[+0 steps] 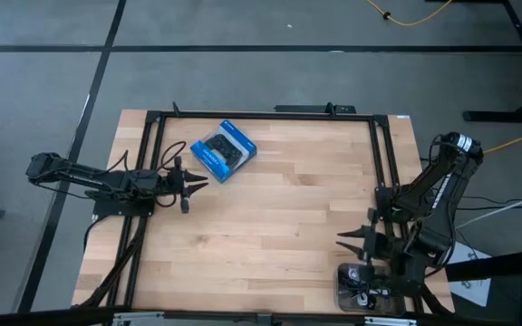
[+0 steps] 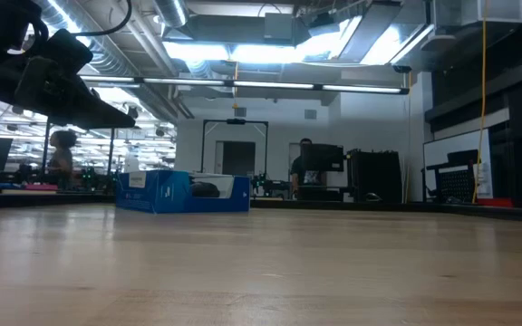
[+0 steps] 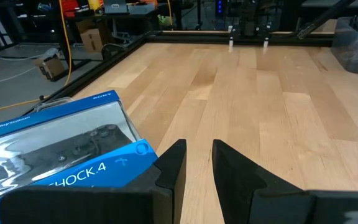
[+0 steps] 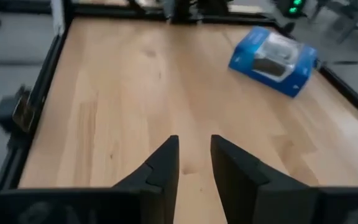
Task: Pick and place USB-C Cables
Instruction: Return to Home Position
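Observation:
No USB-C cable shows plainly in any view. A blue box [image 1: 223, 150] picturing a black game controller lies flat on the wooden table near its far left part; it also shows in the low view [image 2: 184, 192]. My left gripper [image 1: 196, 186] hovers just near of the box, mostly shut, fingers pointing toward the table's right; in its wrist view [image 3: 197, 146] the box [image 3: 55, 155] sits beside its fingers. My right gripper [image 1: 344, 240] hangs over the table's near right part, open, pointing left; its wrist view [image 4: 194, 142] shows bare wood and the box [image 4: 272, 59] far off.
A clear container [image 1: 370, 288] with dark contents that I cannot make out stands at the near right corner, beside the right arm. Black frame rails [image 1: 261, 115] run along the table's far, left and right sides. A yellow cord [image 1: 406, 16] lies on the floor beyond. A person [image 2: 306, 167] stands far behind the table.

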Motion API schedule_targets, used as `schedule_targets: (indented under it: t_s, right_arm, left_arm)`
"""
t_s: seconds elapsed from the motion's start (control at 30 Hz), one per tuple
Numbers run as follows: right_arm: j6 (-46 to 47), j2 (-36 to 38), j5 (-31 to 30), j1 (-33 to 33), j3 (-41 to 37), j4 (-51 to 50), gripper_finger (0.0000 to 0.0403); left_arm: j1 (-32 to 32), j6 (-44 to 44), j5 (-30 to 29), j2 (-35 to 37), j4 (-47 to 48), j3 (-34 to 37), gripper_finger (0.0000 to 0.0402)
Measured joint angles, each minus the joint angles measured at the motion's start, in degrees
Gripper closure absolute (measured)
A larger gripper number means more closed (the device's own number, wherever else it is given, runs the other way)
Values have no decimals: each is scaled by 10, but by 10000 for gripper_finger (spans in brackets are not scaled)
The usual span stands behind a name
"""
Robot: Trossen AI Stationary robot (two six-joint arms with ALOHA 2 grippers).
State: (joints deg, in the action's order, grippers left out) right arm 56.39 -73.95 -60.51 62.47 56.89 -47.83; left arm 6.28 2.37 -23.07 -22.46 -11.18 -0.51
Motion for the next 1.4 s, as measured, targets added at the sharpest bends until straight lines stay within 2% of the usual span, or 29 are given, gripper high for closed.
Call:
schedule_targets:
  t_s: [0.1, 0.17, 0.23, 0.37, 0.43, 0.57, 0.67, 0.73, 0.8, 0.97, 1.1, 1.2, 1.4]
  right_arm:
    - [-53, -3, 40, -26, -9, 35, 305]
    - [-103, -3, 78, -56, -37, 106, 305]
    - [-179, -3, 138, -93, -83, 234, 305]
    - [-342, -3, 307, -181, -181, 503, 305]
    - [-396, 8, 385, -237, -209, 592, 305]
    - [-452, 50, 547, -383, -225, 617, 305]
    - [-483, 101, 629, -476, -227, 597, 305]
    - [-513, 146, 638, -519, -227, 555, 305]
    - [-530, 196, 617, -551, -239, 518, 305]
    - [-538, 362, 612, -598, -381, 564, 305]
    - [-506, 502, 611, -602, -498, 594, 305]
    - [-491, 580, 600, -602, -550, 591, 305]
    - [-469, 679, 596, -602, -565, 524, 305]
  left_arm:
    - [0, 0, 0, 0, 0, 0, 331]
    - [0, 0, 0, 0, 0, 0, 331]
    - [0, 0, 0, 0, 0, 0, 331]
    - [0, 0, 0, 0, 0, 0, 331]
    - [0, 0, 0, 0, 0, 0, 331]
    - [0, 0, 0, 0, 0, 0, 331]
    - [0, 0, 0, 0, 0, 0, 331]
    - [0, 0, 0, 0, 0, 0, 331]
    - [0, 0, 0, 0, 0, 0, 331]
    - [0, 0, 0, 0, 0, 0, 331]
    - [0, 0, 0, 0, 0, 0, 331]
    - [0, 0, 0, 0, 0, 0, 331]
    - [0, 0, 0, 0, 0, 0, 331]
